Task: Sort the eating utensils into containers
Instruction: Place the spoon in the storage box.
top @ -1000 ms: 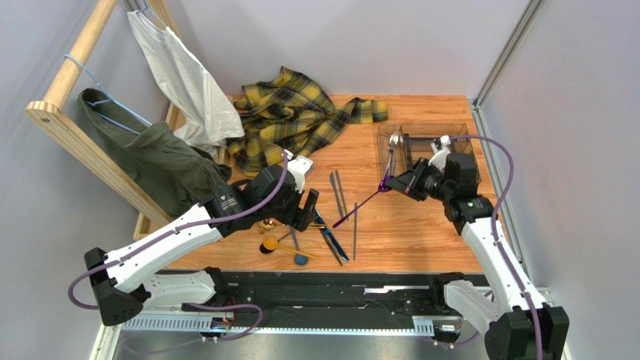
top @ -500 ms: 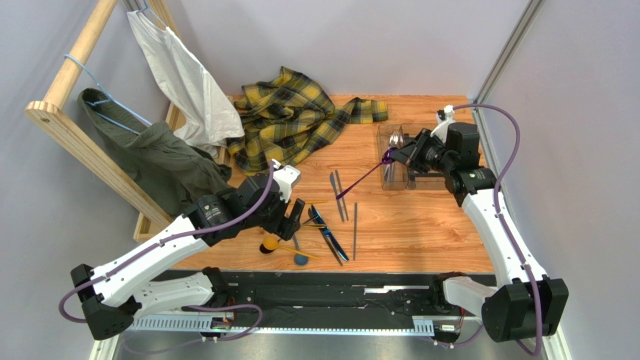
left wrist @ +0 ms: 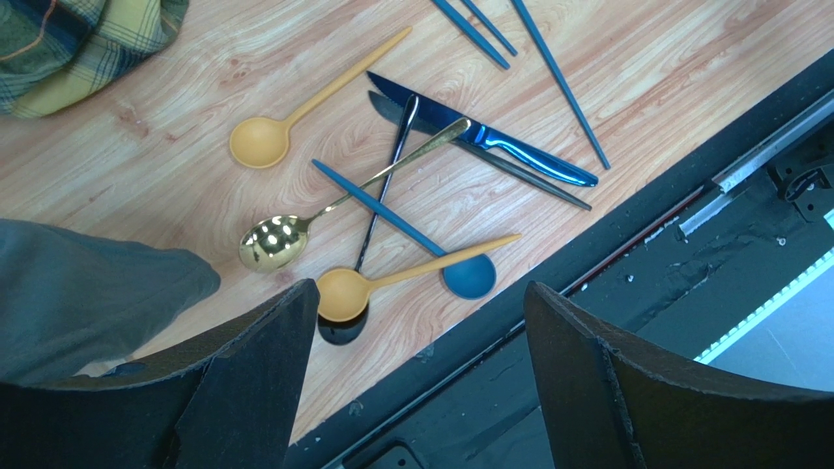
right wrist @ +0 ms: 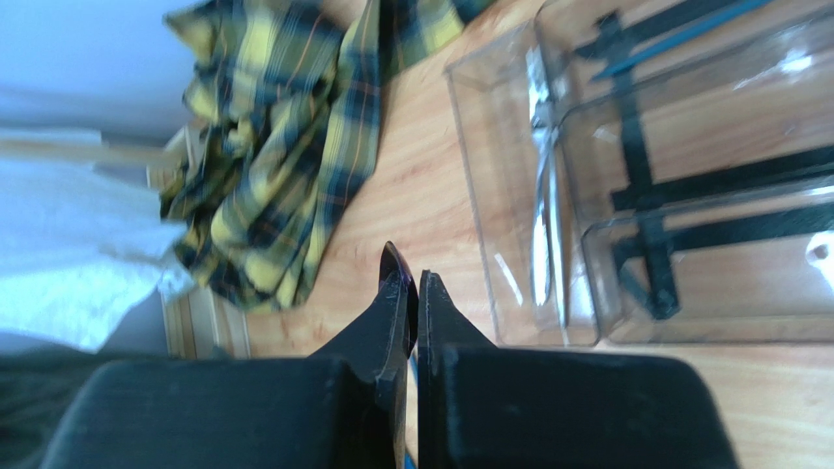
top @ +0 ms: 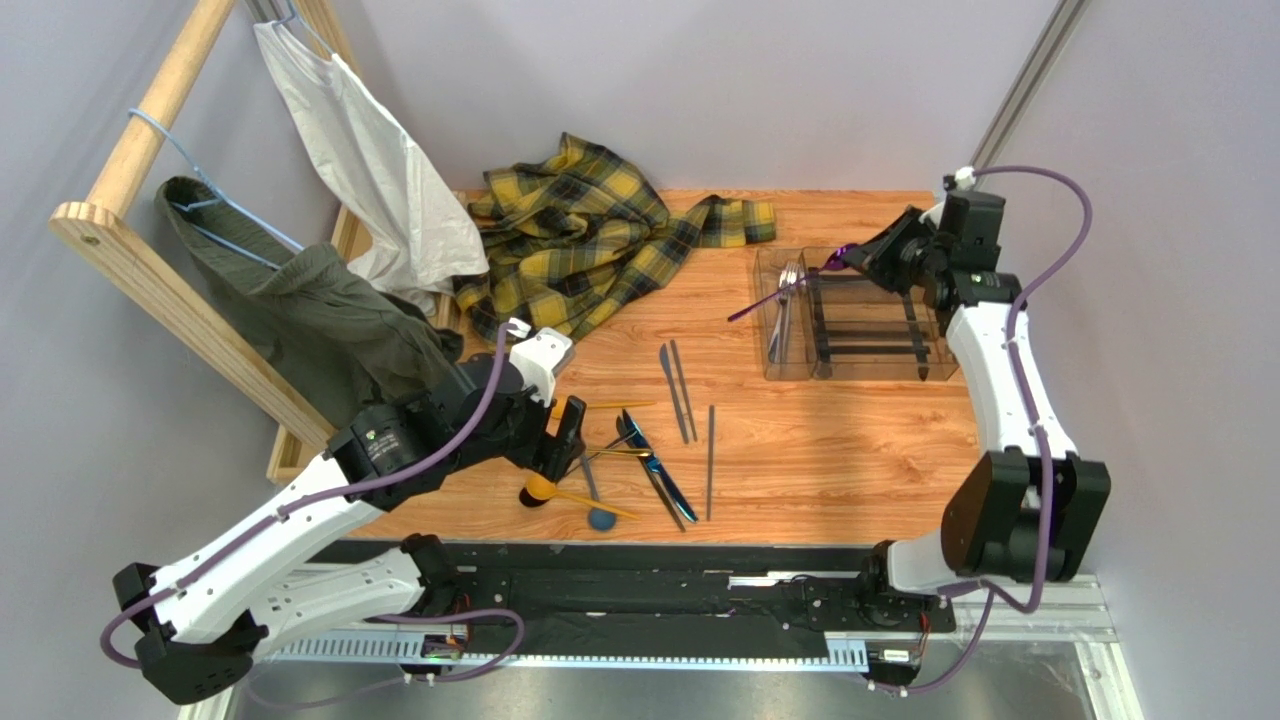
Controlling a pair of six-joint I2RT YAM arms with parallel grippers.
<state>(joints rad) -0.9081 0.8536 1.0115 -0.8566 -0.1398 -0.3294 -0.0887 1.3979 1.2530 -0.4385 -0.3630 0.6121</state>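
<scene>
Two arms are reaching over the wooden table (top: 842, 450). At its far right, the clear tray (top: 872, 308) is lying with a silver fork (right wrist: 543, 195) in its leftmost compartment. The right gripper (top: 851, 255) is hovering above the tray, clenching an iridescent purple piece (top: 774, 296). The left gripper (top: 574, 432) is hanging released over loose cutlery, among it a gold spoon (left wrist: 274, 241) and a blue knife (left wrist: 489, 137).

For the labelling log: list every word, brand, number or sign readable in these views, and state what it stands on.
No text can be read in any view.
Clear tray, loose cutlery, plaid cloth: no markings show.
Arm housings: no label or number visible.
Purple utensil in the right tool: too thin to show any stamp.
</scene>
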